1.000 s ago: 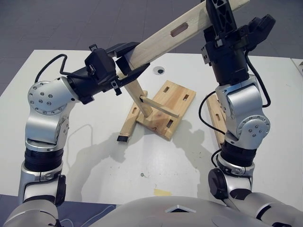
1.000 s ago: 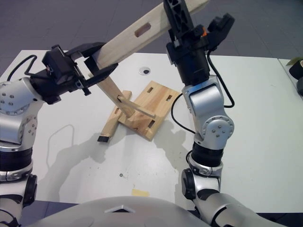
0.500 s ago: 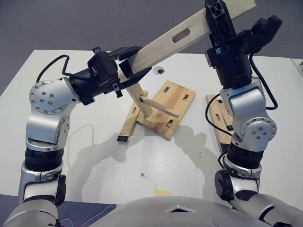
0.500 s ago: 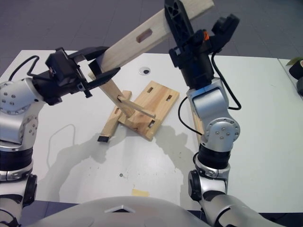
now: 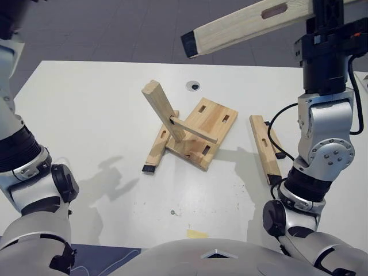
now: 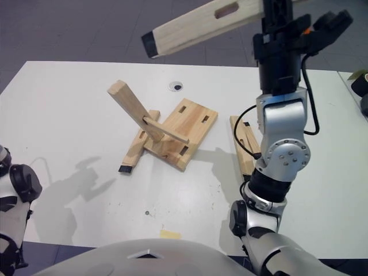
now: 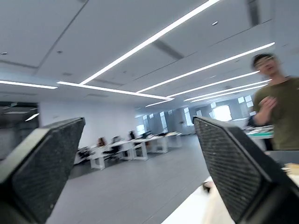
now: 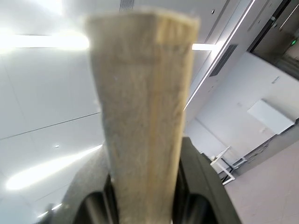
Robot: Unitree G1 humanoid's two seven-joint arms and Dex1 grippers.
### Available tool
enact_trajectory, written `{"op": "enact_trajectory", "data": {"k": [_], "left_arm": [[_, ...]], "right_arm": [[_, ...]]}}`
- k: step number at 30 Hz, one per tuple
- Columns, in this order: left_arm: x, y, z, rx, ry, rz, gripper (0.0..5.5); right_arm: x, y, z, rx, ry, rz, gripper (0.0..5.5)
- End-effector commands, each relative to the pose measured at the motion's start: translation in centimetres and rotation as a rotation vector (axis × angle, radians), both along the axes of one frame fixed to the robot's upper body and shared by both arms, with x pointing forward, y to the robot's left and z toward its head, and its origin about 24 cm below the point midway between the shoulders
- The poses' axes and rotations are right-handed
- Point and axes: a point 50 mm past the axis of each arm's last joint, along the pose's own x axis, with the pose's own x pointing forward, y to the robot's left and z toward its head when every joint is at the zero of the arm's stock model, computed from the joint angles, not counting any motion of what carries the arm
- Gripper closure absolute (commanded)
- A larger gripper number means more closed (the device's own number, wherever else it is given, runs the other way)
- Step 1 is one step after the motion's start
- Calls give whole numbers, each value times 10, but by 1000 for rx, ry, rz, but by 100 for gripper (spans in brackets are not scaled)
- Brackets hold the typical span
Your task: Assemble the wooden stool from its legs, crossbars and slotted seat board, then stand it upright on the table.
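1. White worktop (image 5: 86, 115) carries the half-built stool near its middle, and dark floor lies beyond the far edge.
2. We see the seat board (image 5: 214, 115) lying slots up. Its near-left edge overlaps a flat leg (image 5: 156, 150) whose black foot points toward us. We cannot tell whether the two are joined.
3. A standing leg (image 5: 164, 109) rises from the board, leaning away to the left. A thin crossbar (image 5: 195, 129) runs from its side to the right, over the board.
4. The right tool (image 6: 275, 14) is clenched on the held leg (image 5: 247, 26), high over the worktop's far edge. We judge it sits that high to clear the standing leg while it is lined up.
5. The held leg's long axis slopes gently from upper right down to the left. Its black-capped foot is the free lower end, and one slot faces us.
6. The left tool (image 7: 140, 163) is spread wide with nothing between its fingers. It is raised well away from the parts, so we judge it free to steady the board.
7. A spare leg (image 5: 265, 148) lies on the worktop right of the board, apart from it, with its long axis running away from us.
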Motion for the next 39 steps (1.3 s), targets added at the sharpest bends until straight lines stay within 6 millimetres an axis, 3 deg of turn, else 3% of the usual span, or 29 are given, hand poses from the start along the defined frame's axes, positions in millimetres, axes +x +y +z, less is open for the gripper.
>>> {"op": "enact_trajectory", "data": {"k": [1,4,7,14,18,20,22,24,27,30,35,39], "left_arm": [[33,4,-113,433,287,376,41],[23,-17,-141,487,331,304,10],[2,-39,-148,601,282,116,10],[-29,-61,-119,585,167,-164,10],[-10,-37,-103,574,139,20,10],[-5,-25,-82,449,142,29,10],[-21,-29,-60,289,143,-207,10],[-40,-36,-49,238,158,-438,10],[-56,-42,-55,298,217,-611,10],[-63,-50,-78,442,315,-682,10],[-64,-66,-111,597,331,-657,10],[-65,-74,-117,605,306,-676,33]], "right_arm": [[7,-22,-11,-68,105,-237,448],[6,-28,-21,-96,159,-312,448],[6,-31,-24,-118,176,-355,448],[7,-35,-22,-132,174,-380,448],[7,-35,-23,-130,179,-389,448],[7,-37,-23,-136,181,-393,448],[6,-41,-23,-141,182,-398,448],[6,-42,-23,-150,182,-400,448],[7,-42,-25,-151,189,-397,448],[7,-40,-26,-154,193,-392,448],[10,-40,-29,-154,205,-383,448],[10,-38,-33,-168,216,-375,448]]}}
